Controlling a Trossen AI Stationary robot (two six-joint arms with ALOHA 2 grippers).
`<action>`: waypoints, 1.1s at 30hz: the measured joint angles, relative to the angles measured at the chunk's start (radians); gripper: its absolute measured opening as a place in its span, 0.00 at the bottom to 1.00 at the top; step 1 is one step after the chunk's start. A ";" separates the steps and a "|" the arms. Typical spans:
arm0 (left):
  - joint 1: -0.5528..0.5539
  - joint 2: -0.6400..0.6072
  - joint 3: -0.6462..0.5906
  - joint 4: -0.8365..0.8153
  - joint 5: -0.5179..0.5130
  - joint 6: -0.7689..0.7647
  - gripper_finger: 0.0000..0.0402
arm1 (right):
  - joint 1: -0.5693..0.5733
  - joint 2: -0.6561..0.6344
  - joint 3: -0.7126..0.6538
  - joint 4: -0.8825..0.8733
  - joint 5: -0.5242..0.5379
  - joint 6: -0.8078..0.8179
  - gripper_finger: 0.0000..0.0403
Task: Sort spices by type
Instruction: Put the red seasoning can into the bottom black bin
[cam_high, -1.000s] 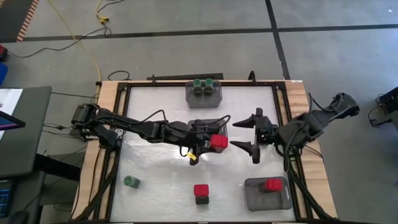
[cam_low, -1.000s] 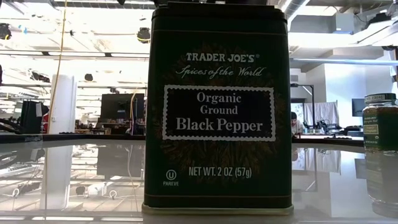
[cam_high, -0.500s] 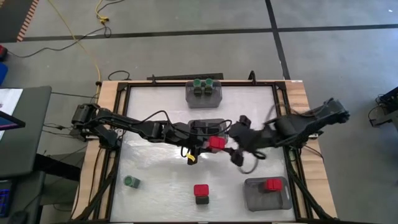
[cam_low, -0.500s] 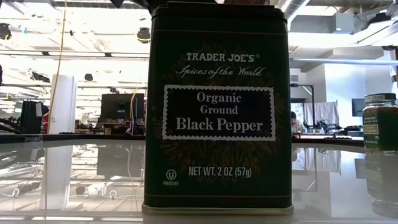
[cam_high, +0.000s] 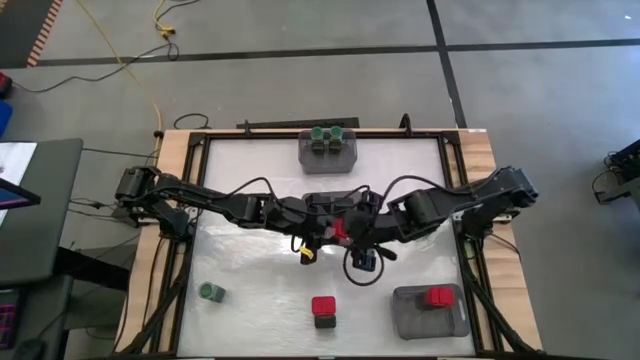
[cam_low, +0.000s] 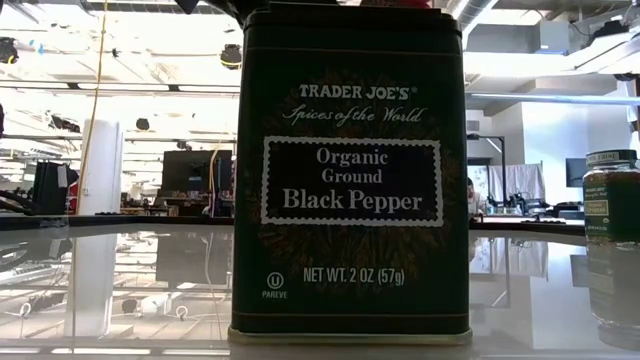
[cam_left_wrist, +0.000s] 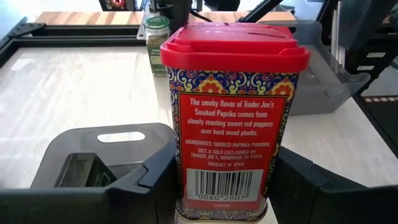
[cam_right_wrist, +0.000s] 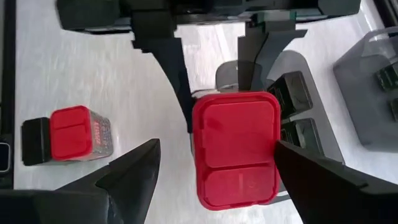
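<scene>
Both arms meet over the table's (cam_high: 240, 275) middle

Left gripper (cam_high: 335, 229) clamped (it grips a red-capped tin (cam_left_wrist: 233, 118)); right gripper (cam_right_wrist: 214, 162) spread wide, straddling that tin.

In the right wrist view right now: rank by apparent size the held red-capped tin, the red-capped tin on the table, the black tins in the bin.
1. Held red-capped tin, largest, though it is nearest the camera.
2. Red-capped tin on the table.
3. Black tins in the bin, partly hidden; they look about alike.

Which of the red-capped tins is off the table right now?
The paprika tin clamped in the left gripper at table centre. The other two rest: one on the near table, one in the near-right bin.
</scene>
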 joint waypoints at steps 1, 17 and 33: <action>0.000 0.000 0.000 -0.004 0.000 0.000 0.46 | -0.004 0.003 0.000 0.000 0.000 0.000 0.87; -0.017 -0.001 0.000 0.002 0.005 0.008 0.46 | -0.029 0.002 0.000 -0.002 -0.018 -0.002 0.80; -0.017 -0.007 0.045 -0.065 0.013 0.060 0.46 | -0.035 0.003 0.000 -0.002 -0.052 0.000 0.75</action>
